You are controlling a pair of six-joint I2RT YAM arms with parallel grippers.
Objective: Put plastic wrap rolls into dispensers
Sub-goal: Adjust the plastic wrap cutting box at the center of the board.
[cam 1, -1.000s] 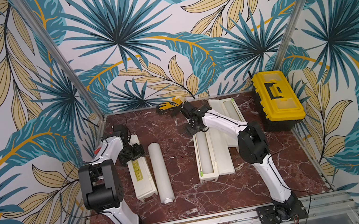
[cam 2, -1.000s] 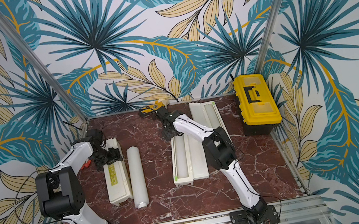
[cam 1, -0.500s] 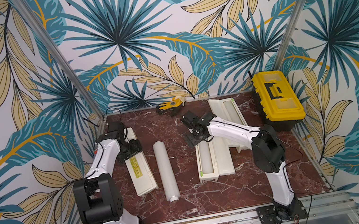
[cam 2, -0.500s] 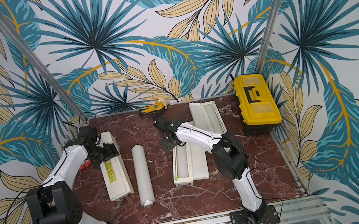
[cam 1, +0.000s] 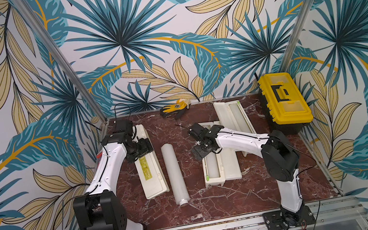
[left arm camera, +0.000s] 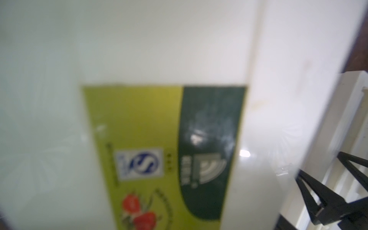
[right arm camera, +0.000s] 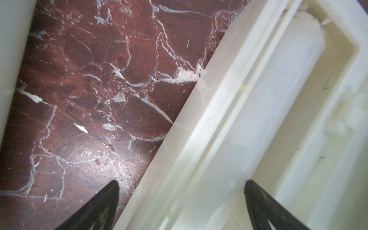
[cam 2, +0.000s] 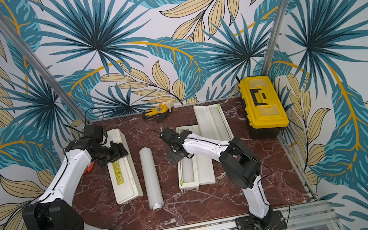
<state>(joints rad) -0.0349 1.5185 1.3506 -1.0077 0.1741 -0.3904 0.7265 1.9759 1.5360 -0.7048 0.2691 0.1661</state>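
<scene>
My left gripper (cam 1: 144, 147) sits on the far end of the closed dispenser (cam 1: 151, 175). One finger (left arm camera: 322, 199) is past its edge, but I cannot tell whether it grips, or whether I am carrying the box. The loose roll (cam 1: 175, 173) lies just beside that box, so my right gripper (cam 1: 199, 141), wide open and empty over the filled dispenser (cam 1: 230, 163), should take it mid-length.

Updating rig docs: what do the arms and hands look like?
The left arm and right arm: white shells, bulky black joints, thin black cables looping alongside. The left hand and right hand: black, with tapered, truss-like fingers. No legible markings.
</scene>
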